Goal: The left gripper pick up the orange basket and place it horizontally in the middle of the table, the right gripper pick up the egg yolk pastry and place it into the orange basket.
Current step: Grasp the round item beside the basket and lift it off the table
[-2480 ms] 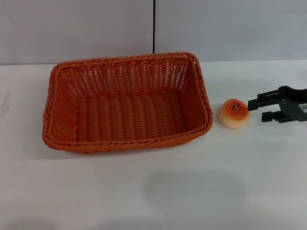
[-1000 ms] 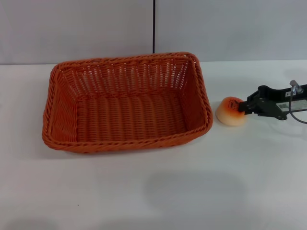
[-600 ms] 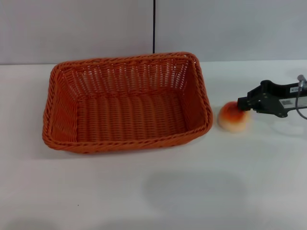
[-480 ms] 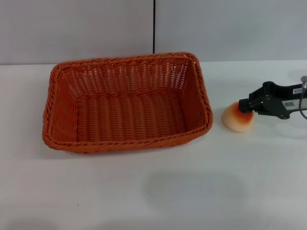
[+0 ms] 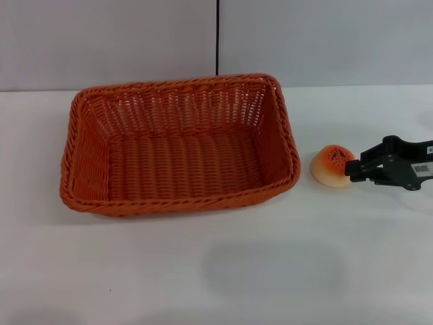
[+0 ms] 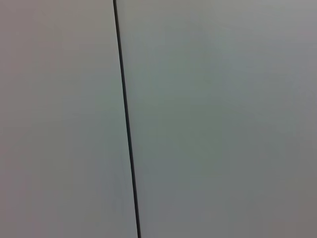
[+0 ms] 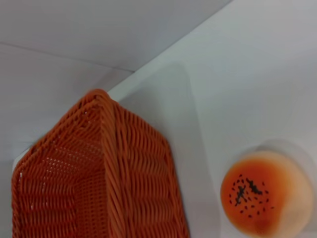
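The small round egg yolk pastry (image 5: 331, 164), cream-sided with a dark-speckled orange-brown top, sits on the broad white table (image 5: 216, 271) just beside the right short wall of the large orange woven basket (image 5: 178, 144), not touching it. The basket lies lengthwise across the middle of the tabletop with nothing inside it.

The blocky black right gripper (image 5: 353, 169) reaches in from the right edge of the head view, its tips at the pastry's right flank and apparently touching it; whether the jaws are closed on the bun or merely set against it cannot be told from this angle. The right wrist view adds what the head view lacks: the pastry (image 7: 265, 196) from above, tilted so its speckled crown faces the basket, with a bare strip of table between it and the basket's braided corner (image 7: 106, 163). No fingers show there.

The left wrist view shows only a pale grey wall panel (image 6: 223, 119) split by a thin dark seam (image 6: 126, 119); the left gripper appears nowhere.
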Motion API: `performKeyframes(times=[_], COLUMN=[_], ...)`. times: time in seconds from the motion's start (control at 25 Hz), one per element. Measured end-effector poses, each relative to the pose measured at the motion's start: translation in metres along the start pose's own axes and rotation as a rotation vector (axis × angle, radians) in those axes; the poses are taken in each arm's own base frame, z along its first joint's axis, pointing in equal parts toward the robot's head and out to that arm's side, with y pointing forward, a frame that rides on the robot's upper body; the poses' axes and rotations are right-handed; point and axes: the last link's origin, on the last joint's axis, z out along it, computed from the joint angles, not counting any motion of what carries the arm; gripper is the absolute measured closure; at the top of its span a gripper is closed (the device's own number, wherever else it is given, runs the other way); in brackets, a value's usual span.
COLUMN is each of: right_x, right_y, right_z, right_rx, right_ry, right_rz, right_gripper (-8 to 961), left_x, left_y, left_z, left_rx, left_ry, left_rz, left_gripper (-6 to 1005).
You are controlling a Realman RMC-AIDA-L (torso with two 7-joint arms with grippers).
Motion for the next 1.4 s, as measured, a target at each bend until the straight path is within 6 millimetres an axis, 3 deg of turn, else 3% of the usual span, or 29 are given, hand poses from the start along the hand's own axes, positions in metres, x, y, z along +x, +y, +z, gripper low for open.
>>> performKeyframes(times=[0.2, 0.6, 0.72, 1.4], right_x=[-0.002, -0.009, -0.013, -0.026], right_y=[-0.007, -0.018, -0.019, -0.012], right_z=[-0.003, 0.002, 0.006, 0.027], right_rx=[0.017, 0.058, 0.07, 0.089], right_ry=[-0.029, -0.061, -0.072, -0.085], right_rz=[0.019, 0.024, 0.02, -0.041], right_gripper=[808, 610, 470, 539], left_x=[-0.001, -0.001, -0.001, -0.001], left_y=[0.001, 0.0, 0.0, 0.003], left_z=[0.0, -0.005, -0.005, -0.001], left_rx=[0.0, 0.014, 0.012, 0.0], left_ry=[0.0, -0.002, -0.002, 0.004], left_rz=[-0.003, -0.004, -0.004, -0.006], left_gripper=[275, 275, 275, 275])
